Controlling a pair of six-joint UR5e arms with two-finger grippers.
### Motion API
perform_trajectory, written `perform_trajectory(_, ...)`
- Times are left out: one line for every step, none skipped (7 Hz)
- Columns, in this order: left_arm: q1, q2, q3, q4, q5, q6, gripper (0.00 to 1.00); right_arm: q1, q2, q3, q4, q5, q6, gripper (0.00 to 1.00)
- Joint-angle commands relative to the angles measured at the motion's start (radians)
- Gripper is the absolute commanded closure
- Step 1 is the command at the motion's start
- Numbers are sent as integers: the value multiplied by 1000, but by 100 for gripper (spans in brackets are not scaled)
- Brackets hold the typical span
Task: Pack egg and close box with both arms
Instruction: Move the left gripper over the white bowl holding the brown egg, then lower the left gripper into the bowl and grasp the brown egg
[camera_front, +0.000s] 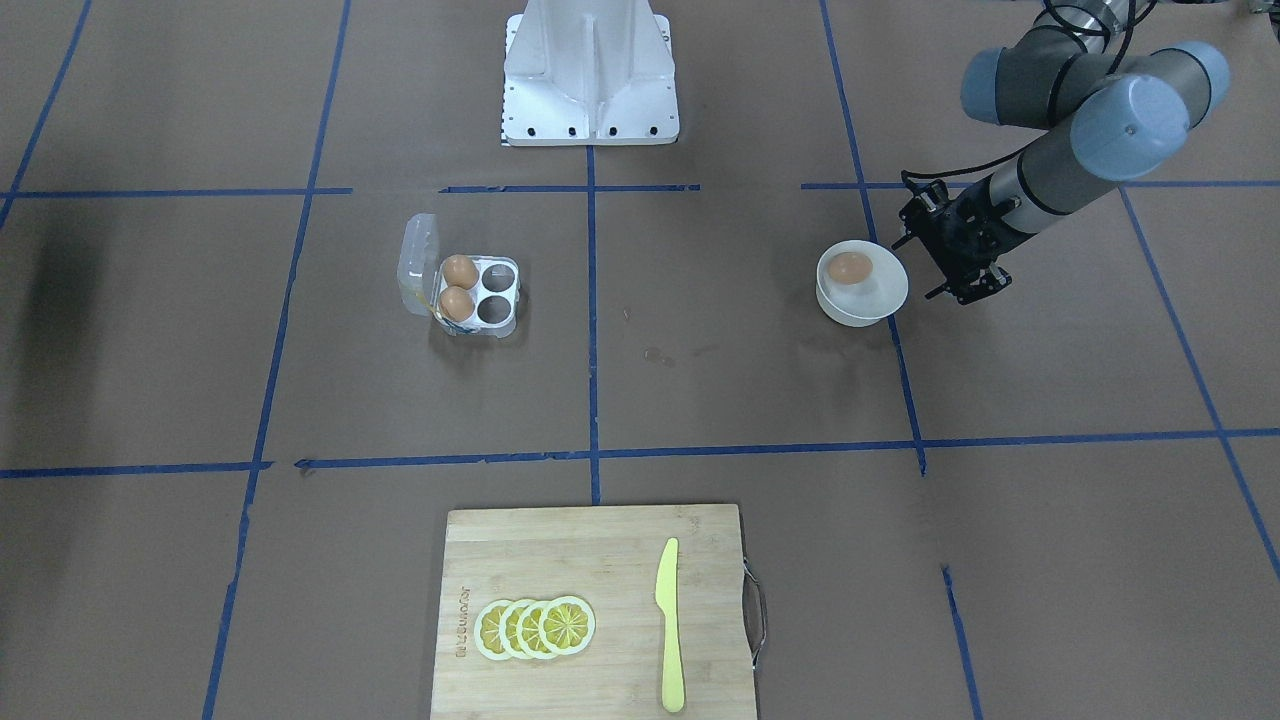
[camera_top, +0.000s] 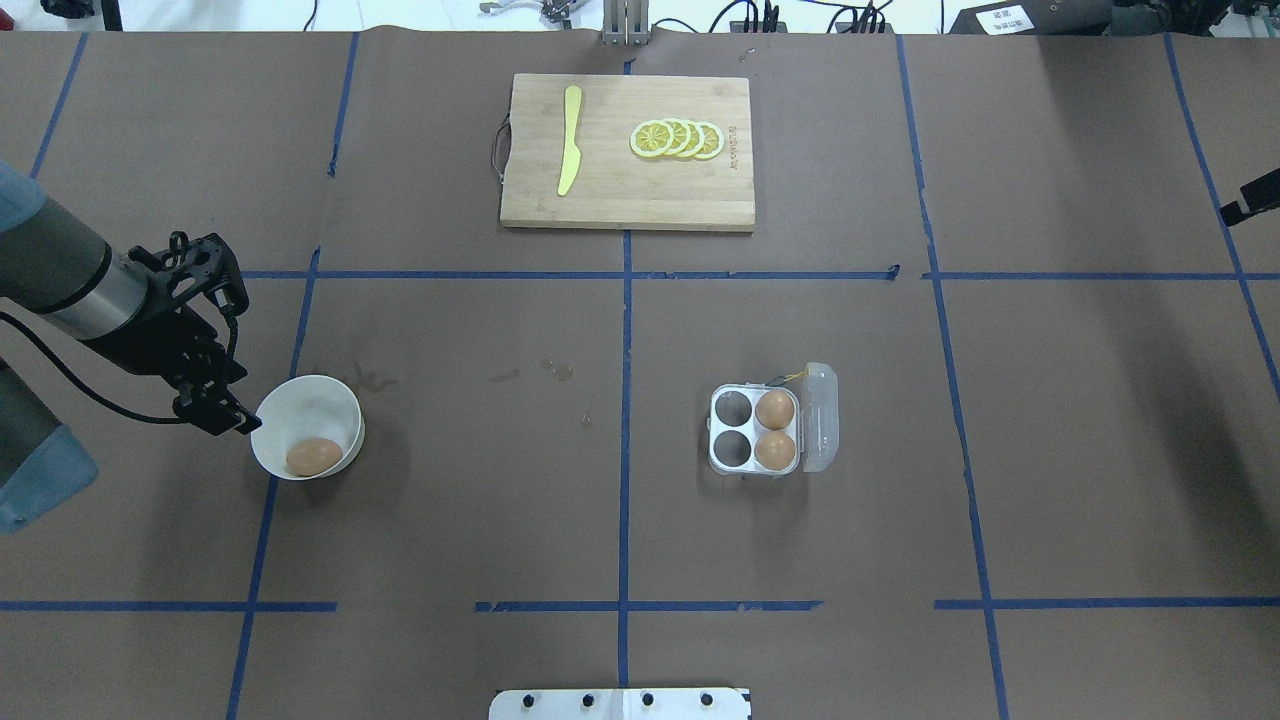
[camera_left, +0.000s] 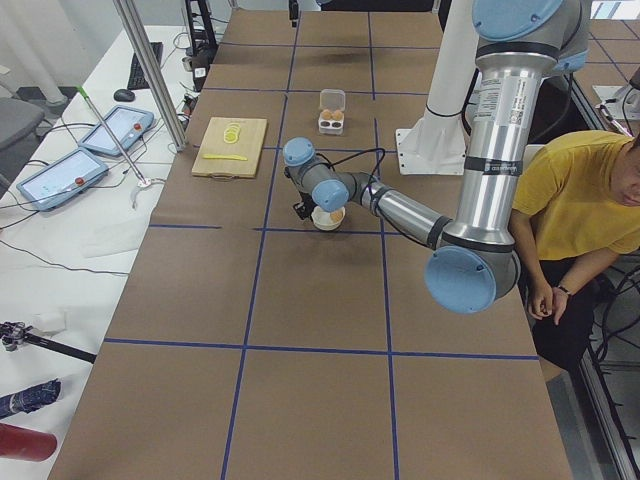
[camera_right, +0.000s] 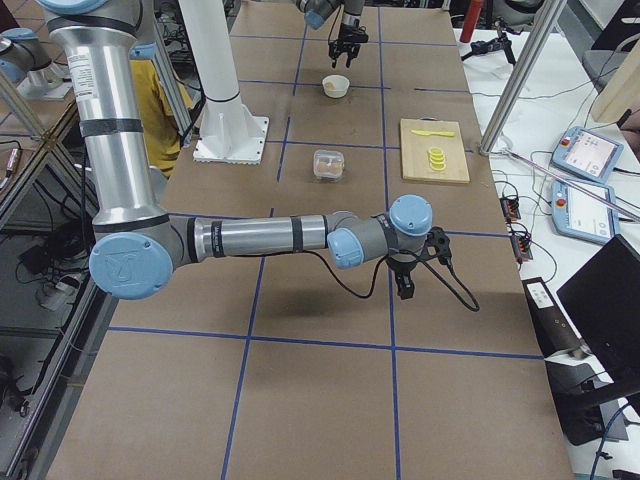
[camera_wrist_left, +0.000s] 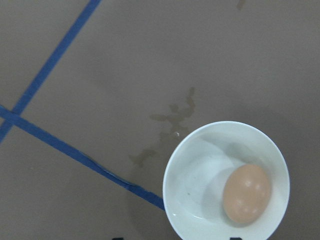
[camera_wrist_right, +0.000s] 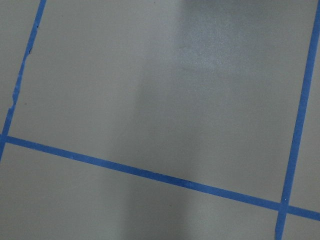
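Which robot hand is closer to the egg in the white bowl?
The left. The left gripper is just beside the bowl holding the egg; the right gripper is far off at the table's other end, beyond the box.

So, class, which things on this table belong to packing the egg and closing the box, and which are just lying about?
Job: egg in the white bowl, box, left gripper.
Lying about: cutting board, lemon slices, yellow knife, white pedestal.

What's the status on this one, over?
Left gripper open by bowl, empty; right gripper far off, open. Egg in bowl, box open, two cups free. Nothing between bowl and box.
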Motion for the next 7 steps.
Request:
perform_trajectory(7,-32,23,-1,-35,-8,14,-1,0,0,-1,2,0,0)
perform_trajectory(45,-54,39,0,-31,-8,18,-4,0,0,1,2,0,0)
perform_trajectory(47,-61,52,-1,-29,-8,22,-4,0,-2,1,2,0,0)
perform_trajectory(48,-61,66,-6,-29,-8,22,-4,0,-3,-1,2,0,0)
perform_trajectory(50,-61,74,-6,-31,-6,22,-4,-2,-3,-1,2,0,0)
perform_trajectory(53,-61,86,-9,-32,-6,24,-4,-2,-3,-1,2,0,0)
perform_trajectory(54,-62,88,-9,-37,-6,24,-4,-2,-6,-1,2,0,0)
